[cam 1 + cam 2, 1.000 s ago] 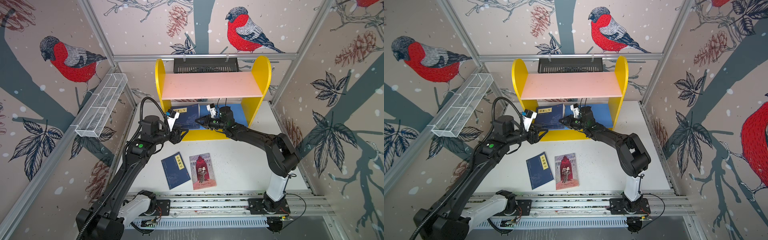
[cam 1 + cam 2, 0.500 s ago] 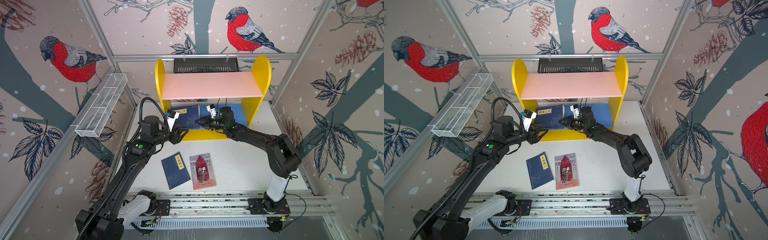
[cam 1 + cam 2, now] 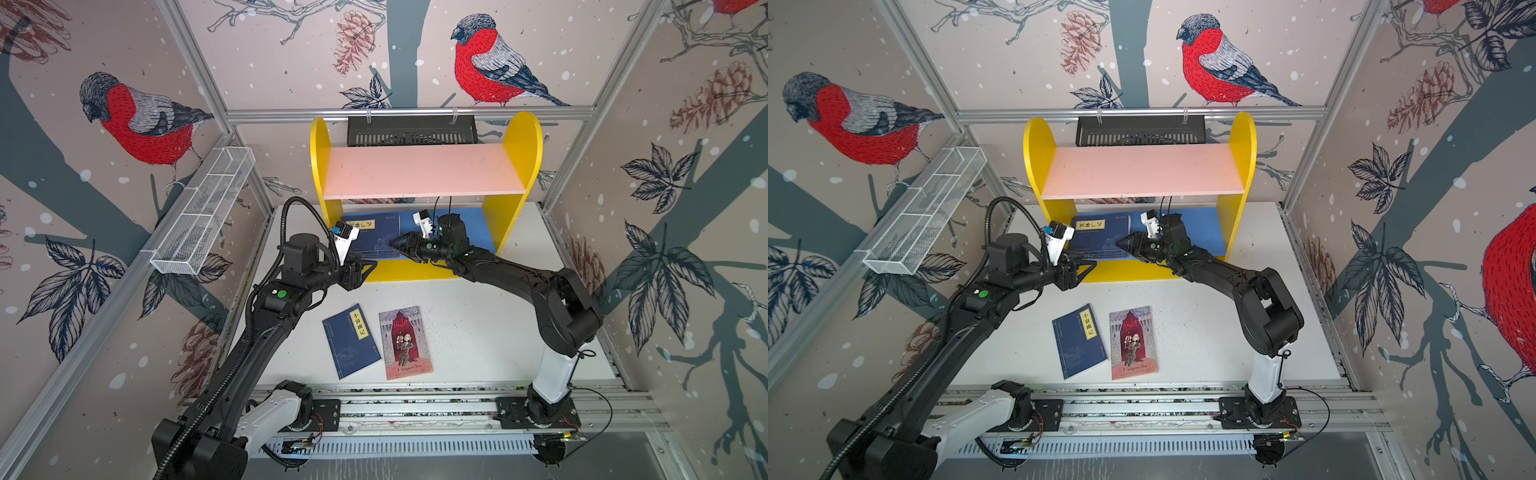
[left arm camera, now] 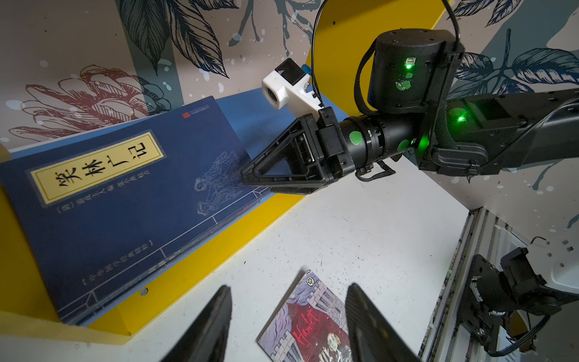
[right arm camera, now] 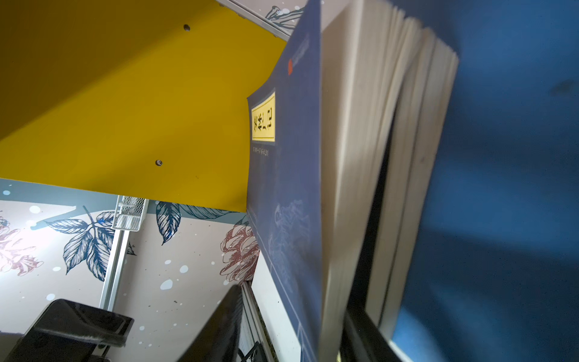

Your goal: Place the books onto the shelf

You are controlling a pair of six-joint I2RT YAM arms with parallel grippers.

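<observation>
The shelf [image 3: 424,170] has yellow sides, a pink upper board and a blue lower board [image 5: 517,156]. A stack of navy books [image 3: 374,237] [image 3: 1100,237] [image 4: 125,200] lies on the left of the lower board. My right gripper [image 3: 399,243] [image 3: 1121,245] [image 5: 293,301] is at the stack's right edge. Its jaws stand open astride the top book [image 5: 282,172], one finger clear of the cover. On the table lie a navy book [image 3: 351,340] and the red-and-grey Hamlet book [image 3: 405,343] [image 4: 310,319]. My left gripper [image 3: 368,268] [image 4: 289,286] hovers open and empty before the shelf.
A white wire-mesh tray [image 3: 203,212] hangs on the left wall. A black slotted basket [image 3: 411,131] hangs behind the shelf top. The arm rail [image 3: 415,409] runs along the table's front edge. The shelf's yellow side panel [image 5: 125,109] is close to the stack.
My right gripper's jaws have parted at the edge of the top book on the stack. Both arms stay where they were.
</observation>
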